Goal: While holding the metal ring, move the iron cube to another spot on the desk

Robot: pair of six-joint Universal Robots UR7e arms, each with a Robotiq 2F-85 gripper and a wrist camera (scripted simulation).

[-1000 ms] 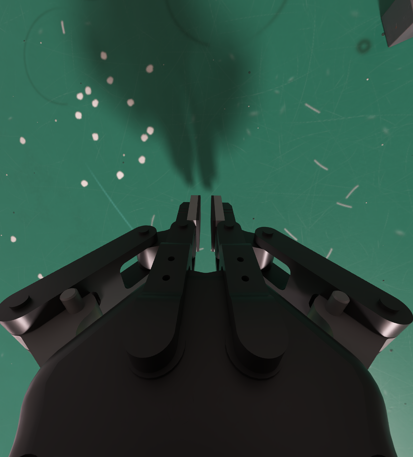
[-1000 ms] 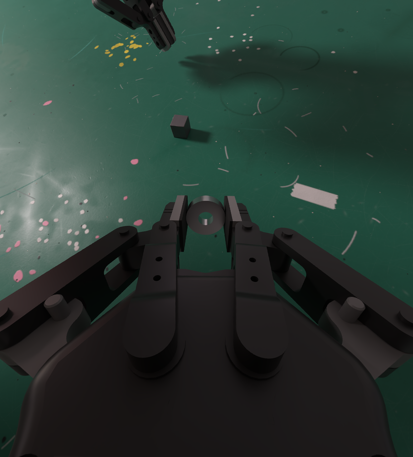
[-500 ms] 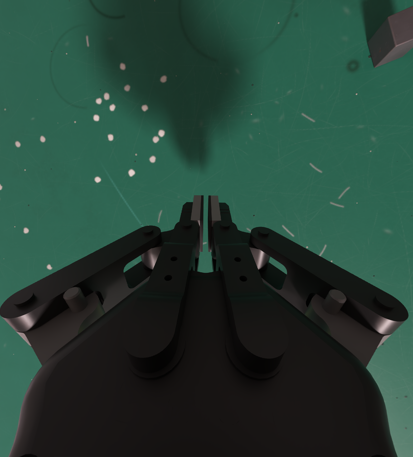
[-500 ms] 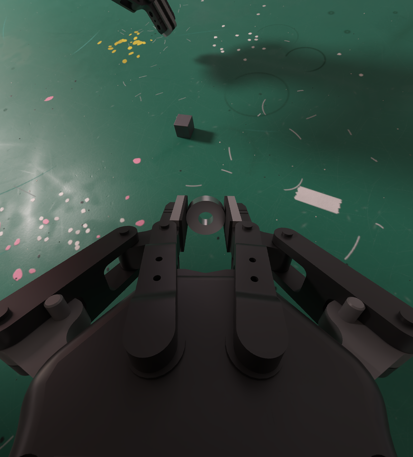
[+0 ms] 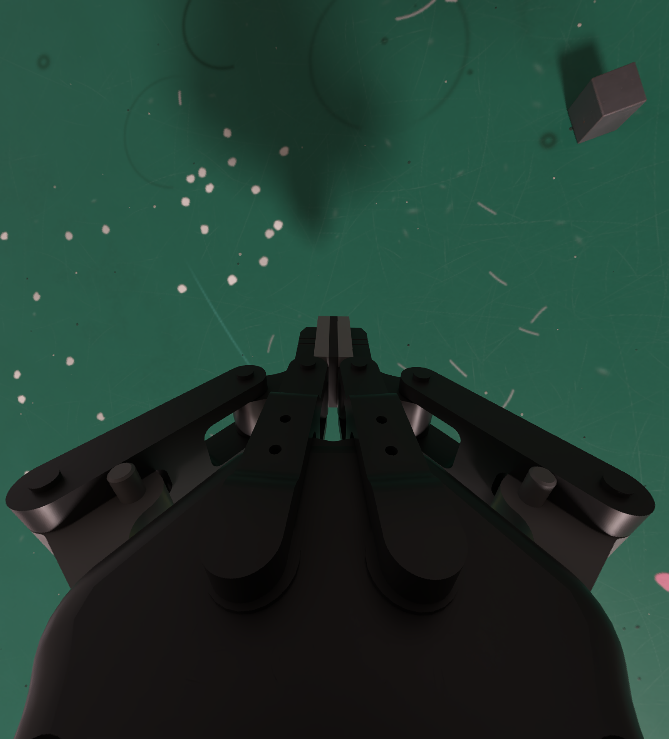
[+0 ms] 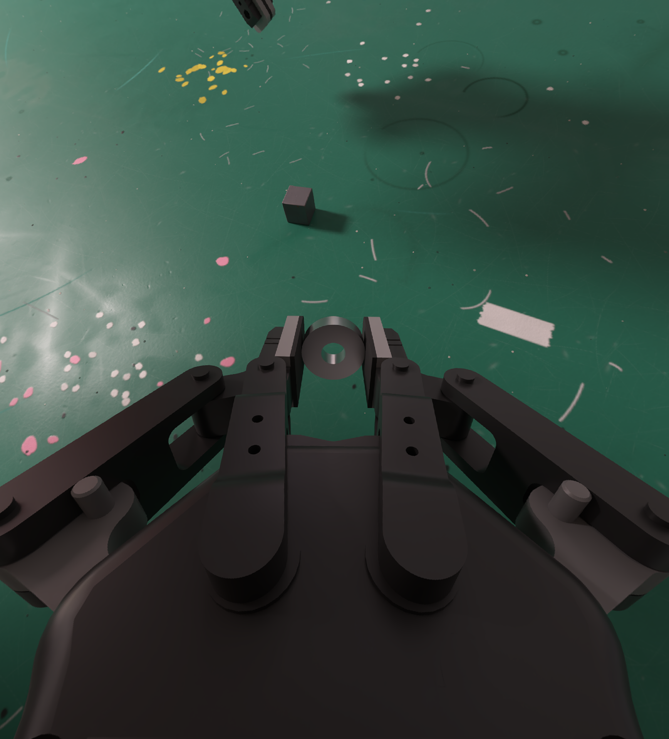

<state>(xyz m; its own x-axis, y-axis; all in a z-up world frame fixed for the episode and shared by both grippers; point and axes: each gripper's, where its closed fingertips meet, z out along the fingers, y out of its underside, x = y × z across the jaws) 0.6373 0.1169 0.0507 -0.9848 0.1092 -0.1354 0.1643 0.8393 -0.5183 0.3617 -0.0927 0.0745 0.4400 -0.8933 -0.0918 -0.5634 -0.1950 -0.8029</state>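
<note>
1. While my right claw [image 6: 333,348] grips the metal ring [image 6: 333,352] above the green bench [image 6: 484,248], the iron cube [image 6: 298,204] sits ahead, untouched;
2. my left claw [image 5: 333,336] hangs clenched, empty, cube up right.

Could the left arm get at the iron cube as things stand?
Probably yes: the iron cube sits alone on open desk. But the left gripper has its jaws shut and must open first.

green desk [image 6: 564,248]: scratched, paint-flecked in white, pink, yellow; white tape strip [image 6: 516,324]; glare left, shadow upper right.
</note>
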